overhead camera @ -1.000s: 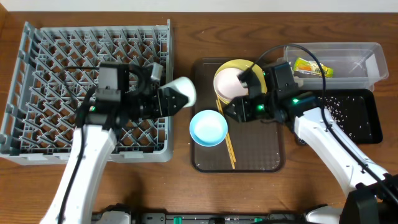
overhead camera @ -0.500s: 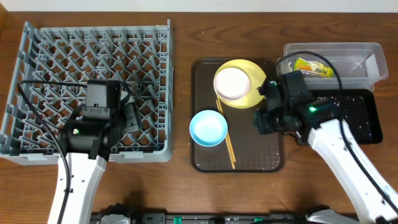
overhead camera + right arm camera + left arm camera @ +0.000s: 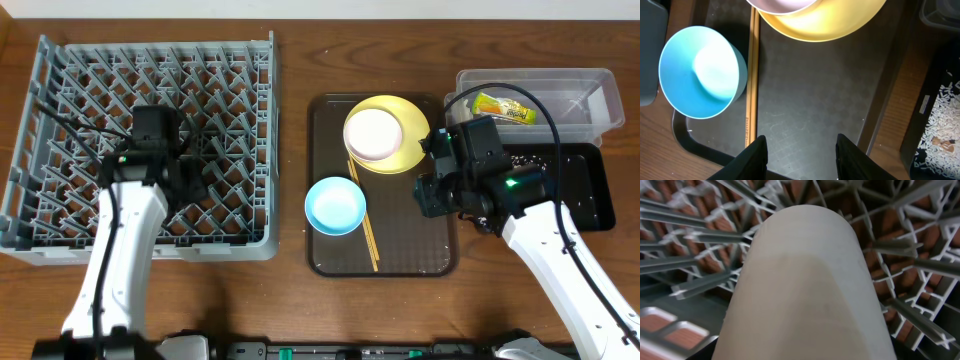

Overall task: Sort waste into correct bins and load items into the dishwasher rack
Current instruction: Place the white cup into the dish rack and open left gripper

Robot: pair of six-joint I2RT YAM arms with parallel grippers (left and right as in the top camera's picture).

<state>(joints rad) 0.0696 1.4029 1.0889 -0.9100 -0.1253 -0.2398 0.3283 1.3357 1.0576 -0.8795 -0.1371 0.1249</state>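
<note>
**Operator:** Where is the cup, and why there?

**Arm:** The cup [image 3: 805,280] fills my left wrist view, lying along the camera axis just above the rack [image 3: 910,255]. From overhead it is hidden under my left gripper [image 3: 195,180], which hangs over the rack's middle rows. I judge the step to be loading: the cup must seat between pegs [image 3: 920,325], so I hold it low and well inside the rim.

**Operator:** State of the left fingers?

**Arm:** The cup body hides them. From how it sits in line with my wrist, I judge them clamped on it. I cannot tell whether the cup touches the pegs.

**Operator:** And the right side?

**Arm:** My right gripper [image 3: 802,155] hovers over a bare part of the brown tray [image 3: 805,100], with its fingers [image 3: 756,155] spread and nothing between them. The chopsticks [image 3: 752,90] and blue bowl [image 3: 700,72] lie just beside. The plate [image 3: 830,25], with the white bowl [image 3: 373,133] on it, is near. The position keeps the remaining items within reach.

**Operator:** Waste?

**Arm:** The wrapper [image 3: 503,107] lies in the clear box [image 3: 590,85], and the rice [image 3: 947,115] lies in the black tray [image 3: 590,200].
</note>
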